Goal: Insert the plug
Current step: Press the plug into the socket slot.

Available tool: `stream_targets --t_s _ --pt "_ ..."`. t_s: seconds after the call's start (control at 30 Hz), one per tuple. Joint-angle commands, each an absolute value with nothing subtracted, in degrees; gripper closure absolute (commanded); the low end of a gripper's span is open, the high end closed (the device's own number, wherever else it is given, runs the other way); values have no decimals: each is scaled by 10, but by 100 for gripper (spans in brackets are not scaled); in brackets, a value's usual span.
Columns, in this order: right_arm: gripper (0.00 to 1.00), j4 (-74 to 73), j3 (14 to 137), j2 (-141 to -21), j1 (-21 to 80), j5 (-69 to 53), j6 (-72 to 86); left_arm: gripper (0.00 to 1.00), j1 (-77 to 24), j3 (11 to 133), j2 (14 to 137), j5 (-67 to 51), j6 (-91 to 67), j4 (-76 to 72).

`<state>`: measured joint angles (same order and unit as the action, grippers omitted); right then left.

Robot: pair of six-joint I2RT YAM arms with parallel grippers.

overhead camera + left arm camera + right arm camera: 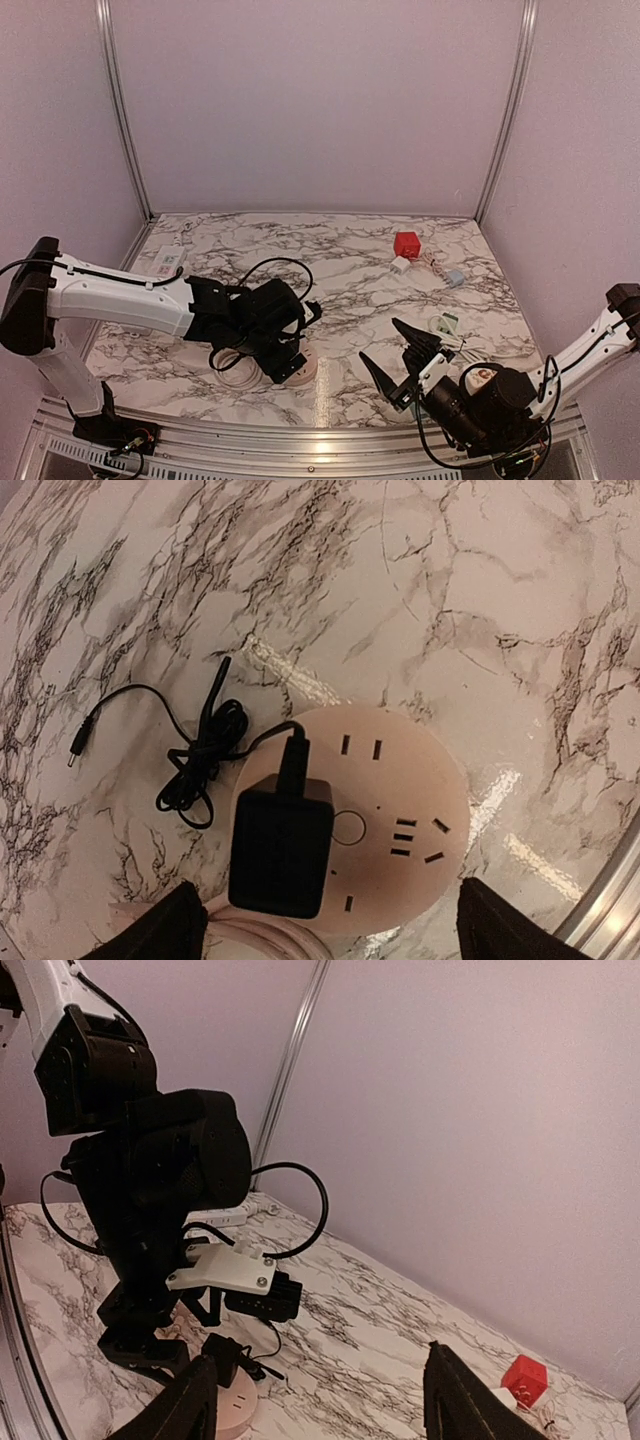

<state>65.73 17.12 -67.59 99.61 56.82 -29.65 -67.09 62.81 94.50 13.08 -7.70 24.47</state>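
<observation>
A red cube (406,243) sits toward the far right corner of the marble table (340,250), and the right wrist view shows it (524,1378) close to the back wall. Just in front of it lies a small white block (400,265). A pale blue piece (455,277) lies a little to the right, with thin cords between them. Nearer the right edge rests a small green-and-white item (447,323), too small to identify. A white power strip (168,262) lies along the far left edge.

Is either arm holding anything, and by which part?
Nothing is held. The left tool gapes clear of the plugged-in black adapter; the right tool is open and empty.
</observation>
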Motion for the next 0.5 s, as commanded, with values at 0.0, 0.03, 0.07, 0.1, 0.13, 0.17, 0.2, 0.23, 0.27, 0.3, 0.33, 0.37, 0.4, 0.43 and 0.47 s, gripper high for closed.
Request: stream_targets --t_s 0.0,0.03,0.07,0.1,0.13,0.17,0.2,0.23,0.27,0.3,0.33,0.37,0.4,0.43,0.47 --pt "35 656 192 -681 995 573 -302 17 -671 645 966 159 -76 255" --pt "35 656 192 -682 995 573 -303 18 -671 647 964 163 -76 253" --pt "35 654 193 -682 996 573 -303 19 -671 646 960 164 -76 250" --pt "35 653 193 -683 997 574 -303 19 -671 644 953 163 -76 244" --pt "35 654 193 -683 997 576 -305 20 -671 639 942 160 -77 233" --pt "35 656 193 -682 997 577 -306 20 -671 634 930 161 -78 226" --pt "35 657 193 -682 997 576 -305 20 -671 628 916 168 -81 222" --pt "35 657 192 -682 997 575 -305 20 -671 624 903 179 -83 220" --pt "35 656 193 -683 997 574 -305 20 -671 619 889 190 -84 219" --pt "35 655 194 -683 998 574 -305 20 -671 613 875 200 -85 216" --pt "35 654 194 -684 998 576 -306 20 -671 606 860 206 -86 212" --pt "35 655 194 -684 999 577 -309 20 -671 598 848 214 -87 205" --pt "35 657 194 -684 1000 577 -310 20 -671 590 837 222 -87 199" --pt "35 659 193 -684 999 578 -310 20 -671 585 832 230 -87 195" --pt "35 659 193 -684 999 578 -310 20 -671 582 831 234 -85 196"
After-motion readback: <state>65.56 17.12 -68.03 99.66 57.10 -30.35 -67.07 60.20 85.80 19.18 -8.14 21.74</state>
